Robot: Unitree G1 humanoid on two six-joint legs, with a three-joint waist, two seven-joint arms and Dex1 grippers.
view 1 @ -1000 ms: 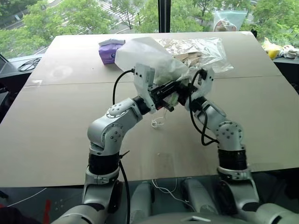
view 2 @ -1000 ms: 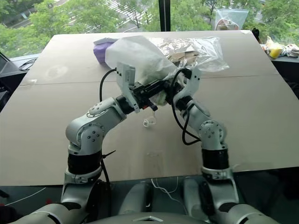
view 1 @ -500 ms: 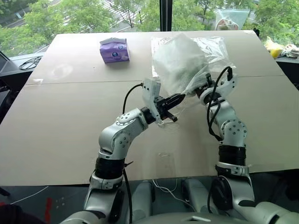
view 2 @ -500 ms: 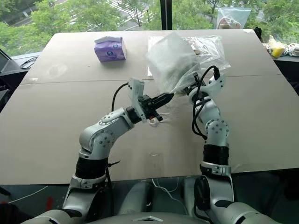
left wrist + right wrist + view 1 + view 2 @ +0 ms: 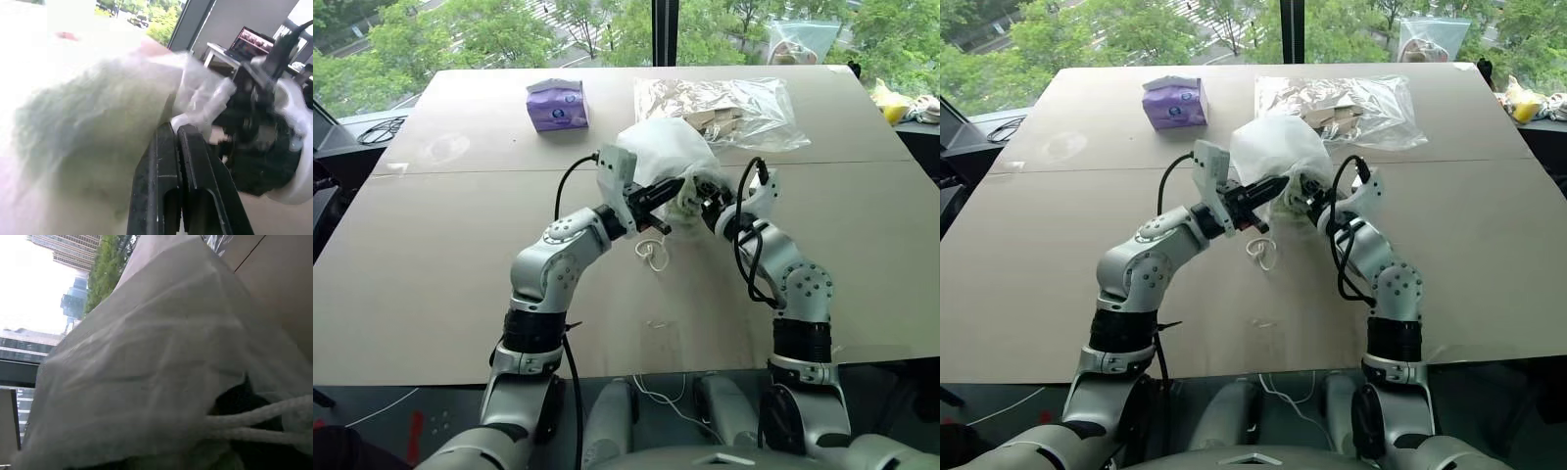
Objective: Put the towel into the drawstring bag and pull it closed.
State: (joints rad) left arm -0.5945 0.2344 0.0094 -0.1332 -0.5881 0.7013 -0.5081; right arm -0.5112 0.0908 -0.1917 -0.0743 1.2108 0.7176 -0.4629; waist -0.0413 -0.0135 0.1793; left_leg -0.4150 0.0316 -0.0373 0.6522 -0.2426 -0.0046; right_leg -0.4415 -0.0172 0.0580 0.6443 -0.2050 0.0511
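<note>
The drawstring bag, a milky-white pouch, rests bunched on the table between my two hands. A pale green mass, the towel, shows through its thin wall. My left gripper points at the gathered mouth of the bag, its fingers pressed together. A loop of white cord hangs under it down to the table. My right gripper sits against the bag's mouth from the other side. Two strands of white cord run close past it.
A purple tissue pack stands at the back left. A clear bag with brown cardboard pieces lies just behind the drawstring bag. Another clear bag sits at the far edge, yellow items at the right edge.
The bag has come down from the air onto the table. My right hand sank with it and both hands drew close together at its mouth.
</note>
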